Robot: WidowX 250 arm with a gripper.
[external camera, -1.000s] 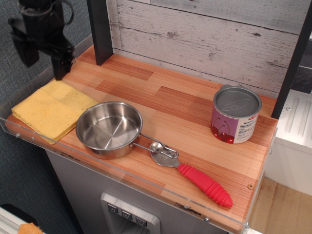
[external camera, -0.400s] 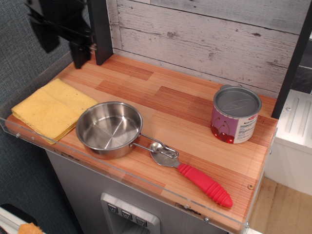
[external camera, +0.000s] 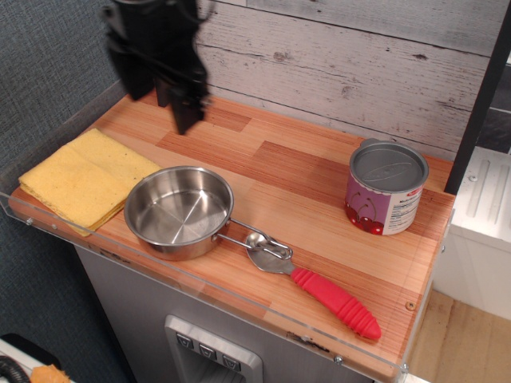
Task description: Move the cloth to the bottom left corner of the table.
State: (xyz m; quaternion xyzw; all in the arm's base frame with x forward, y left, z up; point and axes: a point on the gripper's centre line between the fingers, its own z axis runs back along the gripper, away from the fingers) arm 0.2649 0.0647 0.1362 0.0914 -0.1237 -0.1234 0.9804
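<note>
The cloth (external camera: pixel 86 179) is a mustard-yellow square of soft fabric, folded flat, with its layers showing as stepped edges along the near side and a faint crease running across its top. It lies on the desk (external camera: pixel 279 171) well below and to the left of the gripper (external camera: pixel 170 96) in the picture, in the near left corner, with its outer edges close to the clear acrylic rim (external camera: pixel 48 227). Nothing rests on it and nothing grips it.

Just beside the cloth, and almost straight below the gripper in the picture, stands a steel pan (external camera: pixel 179 211), empty and shiny, its rim touching or nearly touching the cloth's right edge. The pan's thin wire handle reaches away toward a spoon (external camera: pixel 315 283) with a metal bowl and a ribbed red handle, lying far to the lower right of the gripper. A tin can (external camera: pixel 386 187) with a cherry label stands upright, well off to the gripper's right.

The gripper itself hangs dark and blurred above the back of the desk, clear of everything; its jaws are wide apart.
</note>
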